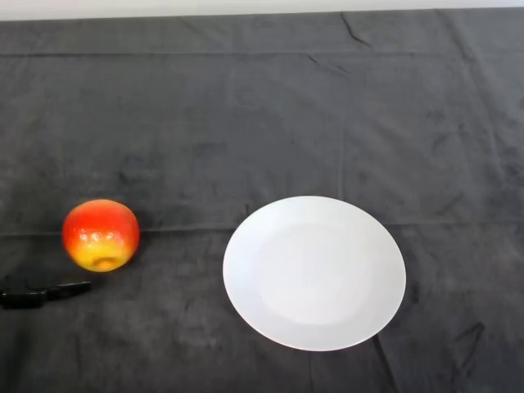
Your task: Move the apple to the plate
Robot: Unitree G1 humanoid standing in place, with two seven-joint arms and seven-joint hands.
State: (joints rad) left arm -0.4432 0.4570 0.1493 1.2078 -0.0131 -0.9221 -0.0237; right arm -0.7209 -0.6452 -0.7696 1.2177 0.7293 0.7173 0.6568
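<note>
Apple [101, 235] glossy, smooth; plate [314, 273] smooth, matt white; cloth [262, 106] dark, napped.

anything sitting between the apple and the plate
Nothing: in the head view only bare dark cloth separates the apple from the white plate.

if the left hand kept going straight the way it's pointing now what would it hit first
Only a black tip of the left hand shows, pointing right along the dark cloth. Straight on, it would probably first meet the apple, though depth is unclear.
</note>
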